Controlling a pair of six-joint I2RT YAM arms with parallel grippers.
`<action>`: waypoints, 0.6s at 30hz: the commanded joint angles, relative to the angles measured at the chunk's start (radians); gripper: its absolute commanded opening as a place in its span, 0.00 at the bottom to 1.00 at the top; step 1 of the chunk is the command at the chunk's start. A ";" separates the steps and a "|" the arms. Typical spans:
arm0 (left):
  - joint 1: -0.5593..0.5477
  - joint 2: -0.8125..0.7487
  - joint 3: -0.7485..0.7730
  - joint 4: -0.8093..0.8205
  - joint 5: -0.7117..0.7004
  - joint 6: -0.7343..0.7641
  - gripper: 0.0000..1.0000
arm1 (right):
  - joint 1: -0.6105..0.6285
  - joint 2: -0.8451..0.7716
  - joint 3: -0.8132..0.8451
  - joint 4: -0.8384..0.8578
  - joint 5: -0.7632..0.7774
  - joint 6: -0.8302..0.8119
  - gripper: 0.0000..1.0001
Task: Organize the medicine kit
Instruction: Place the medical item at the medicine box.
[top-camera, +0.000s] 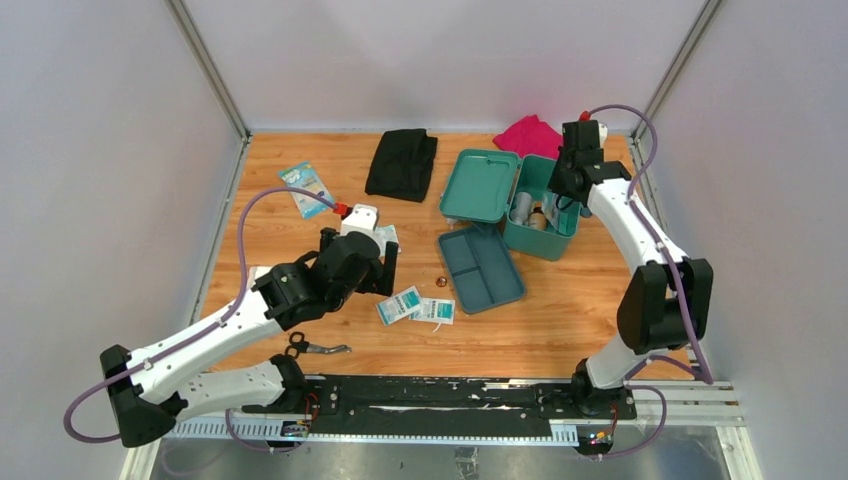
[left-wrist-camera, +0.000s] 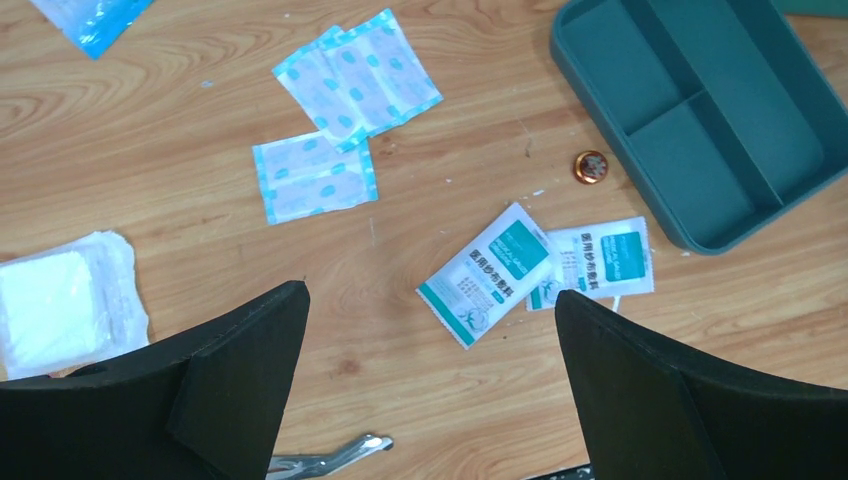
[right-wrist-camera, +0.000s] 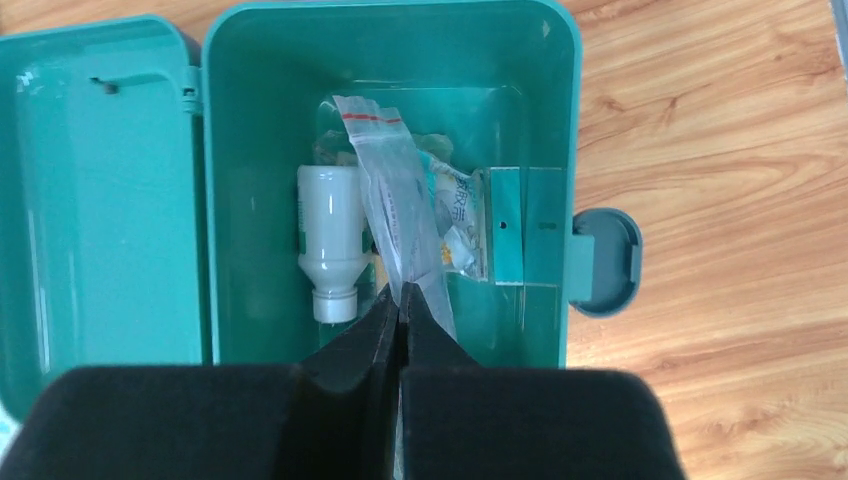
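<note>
Roughly, the job looks partly done. The right gripper (right-wrist-camera: 401, 303) has its fingers pressed together on a clear zip bag (right-wrist-camera: 395, 190), which slants away from it into the medicine kit (right-wrist-camera: 390, 50). The kit lies open directly under that gripper, with its lid (right-wrist-camera: 100, 200) folded out to one side. A white bottle (right-wrist-camera: 330, 240) and some packets lie on the floor of the box beside the bag, so a few supplies are already stowed.

Much remains. The left gripper (left-wrist-camera: 430, 305) hovers with fingers spread wide and holds nothing. Beneath and just ahead of it lie two white-and-teal sachets (left-wrist-camera: 495, 268), with blue plaster wrappers (left-wrist-camera: 360, 75) farther ahead, a gauze pack (left-wrist-camera: 65, 300) off to one side and scissors (left-wrist-camera: 330, 462) behind. The inner tray (left-wrist-camera: 620, 70) sits ahead and to the other side, out of the box and bare in all three compartments, with a small copper disc (left-wrist-camera: 590, 167) just beside it. My guess is the loose items go in first, then the tray and the lid.
</note>
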 joint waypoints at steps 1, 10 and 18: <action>0.041 -0.014 -0.029 -0.034 -0.065 -0.052 1.00 | -0.022 0.071 0.056 -0.024 0.022 -0.009 0.00; 0.130 -0.055 -0.080 -0.066 -0.060 -0.094 1.00 | -0.022 0.178 0.120 -0.056 -0.125 -0.031 0.20; 0.198 -0.043 -0.095 -0.079 -0.042 -0.115 1.00 | -0.023 0.061 0.051 -0.010 -0.261 -0.041 0.46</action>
